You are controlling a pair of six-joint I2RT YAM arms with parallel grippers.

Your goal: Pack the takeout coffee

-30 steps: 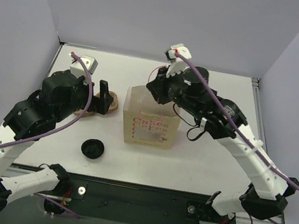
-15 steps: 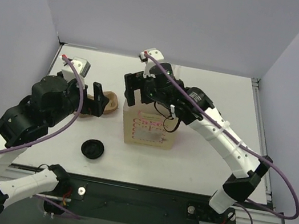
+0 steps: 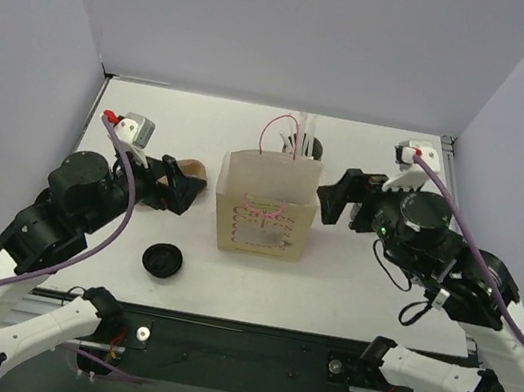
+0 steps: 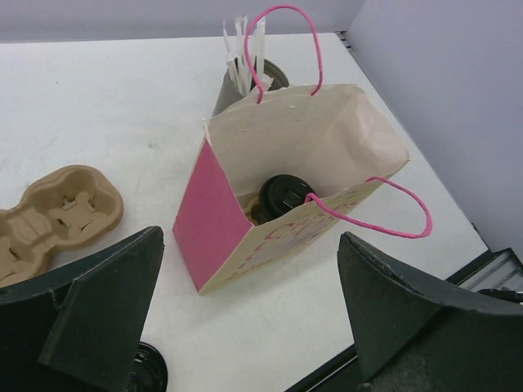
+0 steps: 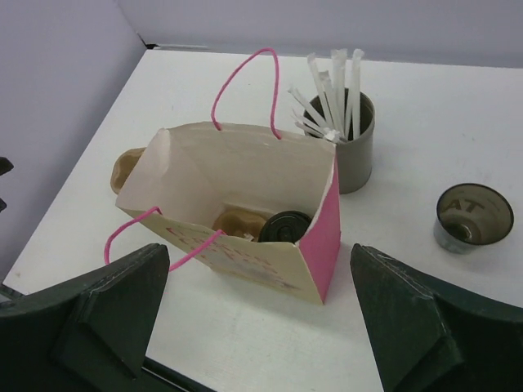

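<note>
The takeout coffee (image 5: 288, 226), a small dark cup with a round black top, stands inside the open paper bag (image 5: 237, 163), next to something brown (image 5: 239, 222). The left wrist view also looks down on the coffee (image 4: 283, 194) in the bag (image 4: 216, 220). From the top view the bag (image 3: 262, 222) hides its contents. My left gripper (image 3: 185, 188) is open and empty to the left of the bag. Right of the bag, my right gripper (image 3: 327, 202) is open and empty, well clear of it. Both grippers face the bag, the left (image 4: 249, 245) and the right (image 5: 260, 249).
A grey holder of white straws (image 5: 350, 151) stands behind the bag, with an open dark cup (image 5: 474, 216) beside it. A brown cardboard cup carrier (image 4: 57, 208) lies left of the bag. A loose black lid (image 3: 162, 261) lies on the table in front of it.
My right gripper was shut above the bag, then opened there and drew back to the bag's right side. The left arm shifted slightly, still open.
</note>
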